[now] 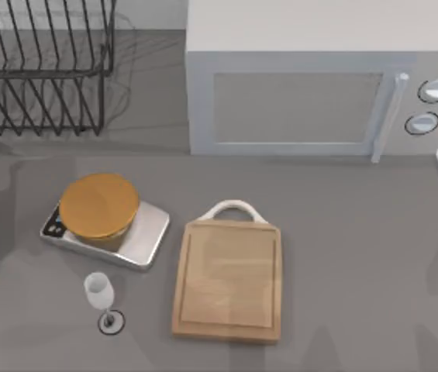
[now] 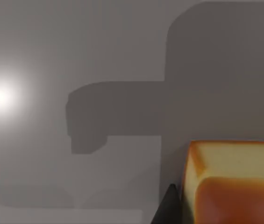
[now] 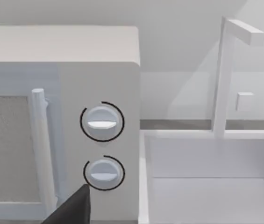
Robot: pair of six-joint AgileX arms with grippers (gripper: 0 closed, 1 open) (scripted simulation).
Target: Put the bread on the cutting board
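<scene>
bread (image 1: 98, 205): pale yellow with a brown crust, at the left gripper, far left
cutting board (image 1: 228, 280): near centre, bare, white handle toward the far side
wine glass (image 1: 101, 297): near the scale's near edge
microwave (image 1: 312, 85): far right
wire rack (image 1: 44, 66): far left
desk (image 1: 358, 256): grey

Left end effector (image 2: 225, 186) low above the table, right arm parked.

Top view looks straight down; right wrist view faces the microwave (image 3: 61, 121) closely
</scene>
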